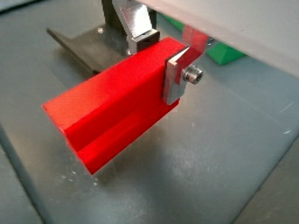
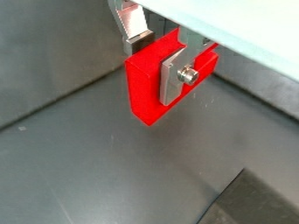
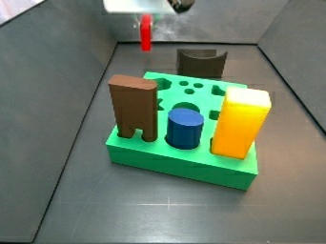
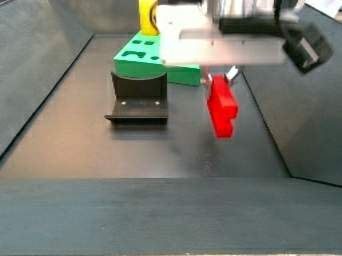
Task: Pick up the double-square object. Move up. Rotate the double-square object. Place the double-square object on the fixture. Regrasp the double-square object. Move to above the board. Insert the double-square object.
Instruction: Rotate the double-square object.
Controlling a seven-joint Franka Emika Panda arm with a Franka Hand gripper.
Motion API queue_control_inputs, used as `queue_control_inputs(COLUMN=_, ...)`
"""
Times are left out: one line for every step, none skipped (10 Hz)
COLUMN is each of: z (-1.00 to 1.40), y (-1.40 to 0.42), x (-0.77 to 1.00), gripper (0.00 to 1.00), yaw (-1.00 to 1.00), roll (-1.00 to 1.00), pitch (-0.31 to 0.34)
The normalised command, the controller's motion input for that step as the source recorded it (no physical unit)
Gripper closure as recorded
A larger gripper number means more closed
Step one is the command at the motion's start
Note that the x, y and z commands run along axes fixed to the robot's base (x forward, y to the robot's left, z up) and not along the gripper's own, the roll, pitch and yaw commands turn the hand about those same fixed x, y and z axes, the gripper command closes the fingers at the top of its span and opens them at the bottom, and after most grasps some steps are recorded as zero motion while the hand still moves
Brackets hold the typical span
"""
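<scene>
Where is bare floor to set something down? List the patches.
Bare floor: beside the fixture, below the double-square object in the gripper; also in front of the board in a side view. Crowded: its top, with standing blocks.

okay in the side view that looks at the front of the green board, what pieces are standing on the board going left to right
Tall brown block → blue cylinder → yellow-orange block. The gripper hangs behind the board, holding the double-square object.
</scene>
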Motion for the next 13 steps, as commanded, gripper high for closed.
queue_control_inputs(z=-1.0, y=0.01, x=0.02, gripper=1.0, yaw=0.02, roll=0.07, pitch=-0.025)
queue_control_inputs(z=-0.99, y=0.01, x=0.03, gripper=1.0, yaw=0.01, roll=0.08, pitch=-0.021)
queue_control_inputs(z=-0.79, y=0.01, x=0.04, gripper=1.0, yaw=0.01, roll=0.09, pitch=-0.011)
queue_control_inputs(z=-0.7, y=0.01, x=0.04, gripper=1.0, yaw=0.01, roll=0.09, pitch=-0.003)
queue_control_inputs(z=-0.51, y=0.01, x=0.04, gripper=1.0, yaw=0.0, roll=0.1, pitch=0.0)
queue_control_inputs(z=-0.49, y=0.0, x=0.02, gripper=1.0, yaw=0.0, roll=0.1, pitch=0.015)
queue_control_inputs(z=-0.5, y=0.0, x=0.0, gripper=1.0, yaw=0.0, roll=0.1, pitch=0.019)
queue_control_inputs(z=-0.5, y=0.0, x=0.01, gripper=1.0, yaw=0.0, roll=0.1, pitch=0.018)
queue_control_inputs(z=-0.5, y=0.0, x=0.01, gripper=1.0, yaw=0.0, roll=0.1, pitch=0.018)
queue_control_inputs(z=-0.5, y=0.0, x=0.01, gripper=1.0, yaw=0.0, roll=0.1, pitch=0.018)
queue_control_inputs(z=-0.5, y=0.0, x=0.01, gripper=1.0, yaw=0.0, roll=0.1, pitch=0.018)
queue_control_inputs(z=-0.5, y=0.0, x=0.01, gripper=1.0, yaw=0.0, roll=0.1, pitch=0.018)
queue_control_inputs(z=-0.5, y=0.0, x=0.01, gripper=1.0, yaw=0.0, roll=0.1, pitch=0.018)
